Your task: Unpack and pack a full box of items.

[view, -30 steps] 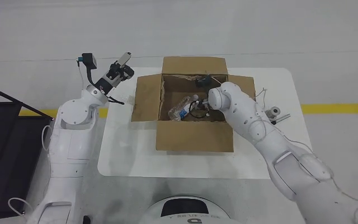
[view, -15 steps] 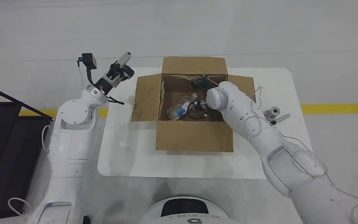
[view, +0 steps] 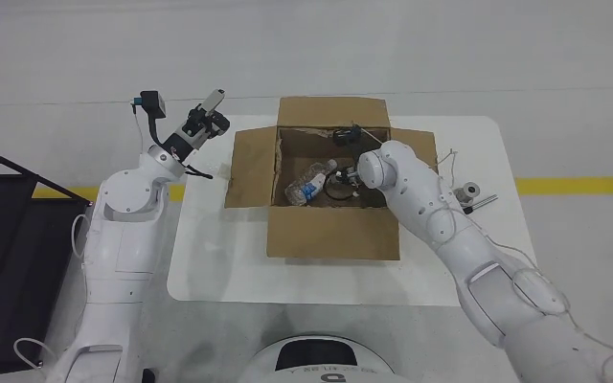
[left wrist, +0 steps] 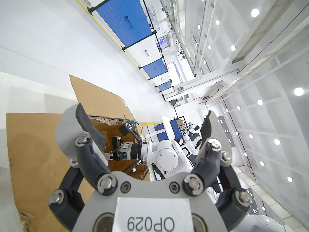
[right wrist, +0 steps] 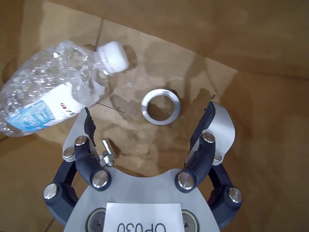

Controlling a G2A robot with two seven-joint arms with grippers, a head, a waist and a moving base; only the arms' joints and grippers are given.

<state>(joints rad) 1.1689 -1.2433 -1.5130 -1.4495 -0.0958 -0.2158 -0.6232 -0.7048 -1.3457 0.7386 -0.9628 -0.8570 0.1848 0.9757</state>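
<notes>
An open cardboard box [view: 330,235] stands on the white table [view: 220,259]. On its floor lie a clear water bottle [view: 308,184] with a white cap, a metal ring [right wrist: 160,108] and a small metal bolt [right wrist: 107,153]. My right gripper [view: 343,179] is down inside the box, open and empty. In the right wrist view it [right wrist: 148,109] hangs just above the ring, with the bottle [right wrist: 48,92] beside one finger. My left gripper [view: 216,99] is raised beyond the table's far left corner, open and empty [left wrist: 144,117].
Small metal parts [view: 469,194] lie on the table to the right of the box. The box flaps [view: 247,168] fold outward on all four sides. A black frame [view: 19,220] stands off the table at the left. Bare table lies in front of the box.
My right arm has shifted slightly inside the box, first toward the bottle and then back. The left arm has kept still.
</notes>
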